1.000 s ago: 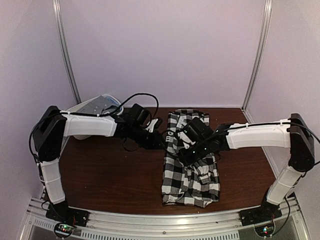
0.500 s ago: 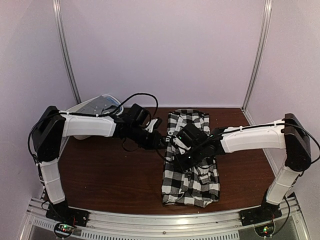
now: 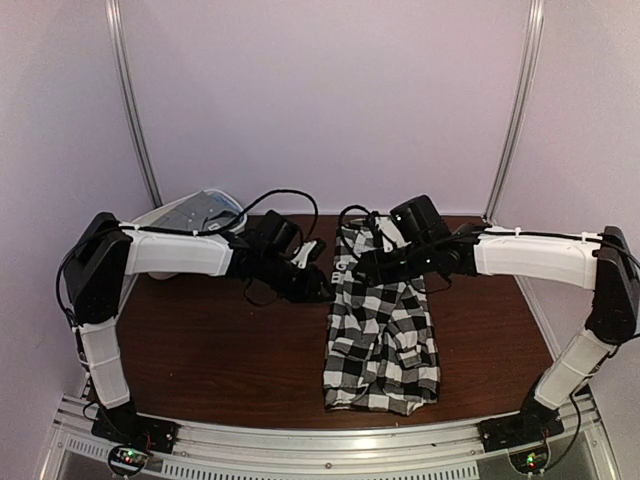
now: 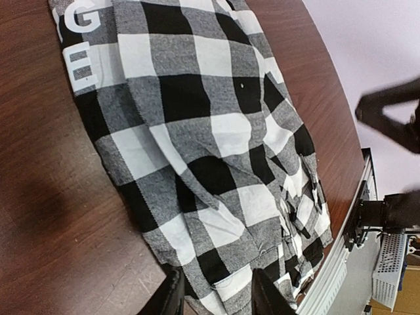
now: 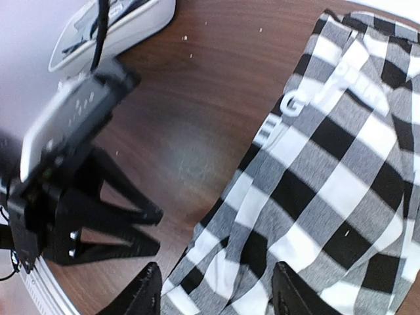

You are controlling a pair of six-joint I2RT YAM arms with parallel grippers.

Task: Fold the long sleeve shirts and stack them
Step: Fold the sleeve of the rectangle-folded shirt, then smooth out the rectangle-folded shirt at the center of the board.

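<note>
The black-and-white checked shirt (image 3: 385, 340) lies in a long folded strip at the table's centre, collar end to the back. It fills the left wrist view (image 4: 197, 111) and the right side of the right wrist view (image 5: 341, 164). My left gripper (image 3: 322, 289) is low at the shirt's left edge. Its jaws are open, with the cloth edge lying just beyond the fingertips (image 4: 172, 295). My right gripper (image 3: 368, 265) hovers over the shirt's upper left part, open and empty (image 5: 216, 292). The grey shirt is out of view.
A white oval plastic tub (image 3: 190, 211) stands at the back left corner and also shows in the right wrist view (image 5: 111, 26). The brown wooden table (image 3: 220, 350) is bounded by pale walls behind and a metal rail (image 3: 330, 440) in front.
My right gripper has lifted off the shirt's middle and moved back towards the collar end. The left arm has barely moved. The shirt lies as before.
</note>
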